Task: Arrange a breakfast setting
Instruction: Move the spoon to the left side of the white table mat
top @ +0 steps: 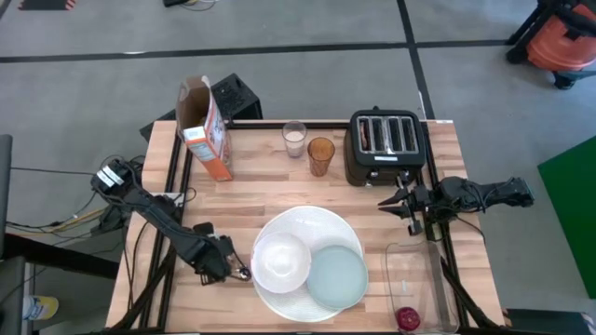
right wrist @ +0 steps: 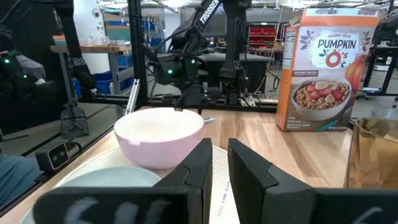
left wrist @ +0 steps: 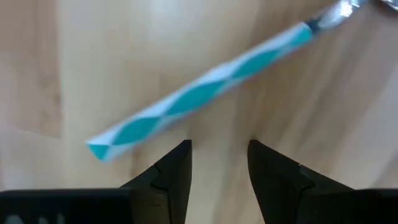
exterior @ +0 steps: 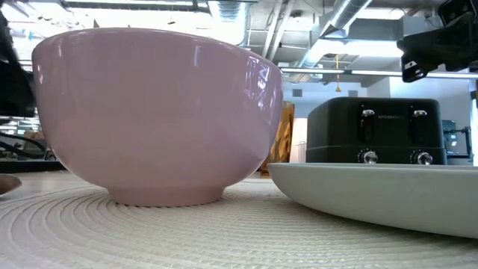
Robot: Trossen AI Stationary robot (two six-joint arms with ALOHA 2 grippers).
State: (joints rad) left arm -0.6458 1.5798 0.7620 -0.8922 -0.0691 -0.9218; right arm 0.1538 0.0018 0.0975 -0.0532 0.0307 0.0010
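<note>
The teal-handled spoon lies flat on the wooden table just left of the large white placemat. My left gripper hovers over the spoon's handle with its fingers open, touching nothing; in the high view it is at the placemat's left. The pink bowl and the pale green small plate rest on the large placemat. My right gripper waits in front of the toaster, fingers close together and empty.
The orange-white cereal box stands at the far left. The milk glass and amber glass stand beside the black toaster. A clear container at the near right holds the red fruit.
</note>
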